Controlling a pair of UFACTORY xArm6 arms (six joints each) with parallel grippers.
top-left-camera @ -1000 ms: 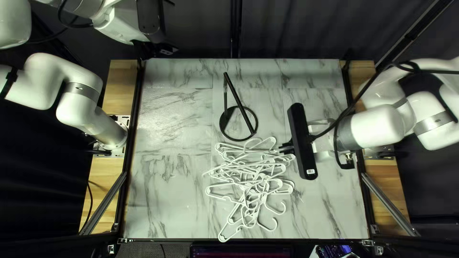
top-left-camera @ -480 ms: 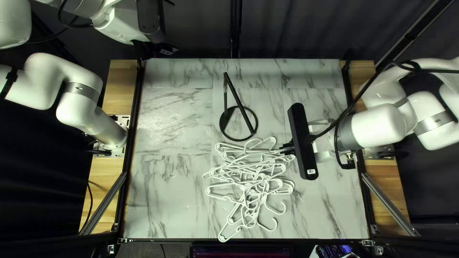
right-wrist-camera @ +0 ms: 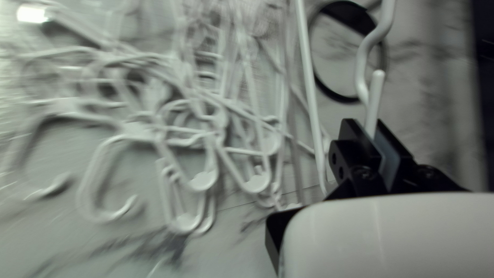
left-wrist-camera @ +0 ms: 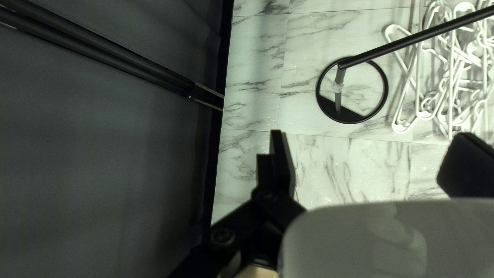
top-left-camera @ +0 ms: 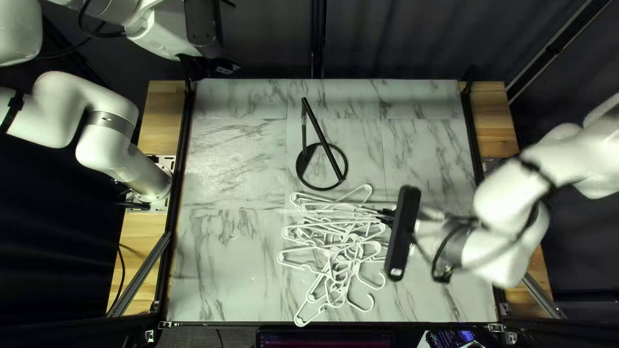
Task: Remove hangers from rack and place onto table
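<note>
I have the right gripper [right-wrist-camera: 366, 129] closed on one white hanger [right-wrist-camera: 361, 67], near its hook as it seems, probably because this thin end gives a good grip while the wide body can go down flat. The pile [right-wrist-camera: 203, 181] lies on the table [top-left-camera: 232, 258] just beside the rack [top-left-camera: 323, 140], a short way to carry, I suppose, but the hooks could catch when I let go. My left gripper [left-wrist-camera: 371, 135] is open with nothing in it, held high at the far side, I think to leave the right arm its room.
</note>
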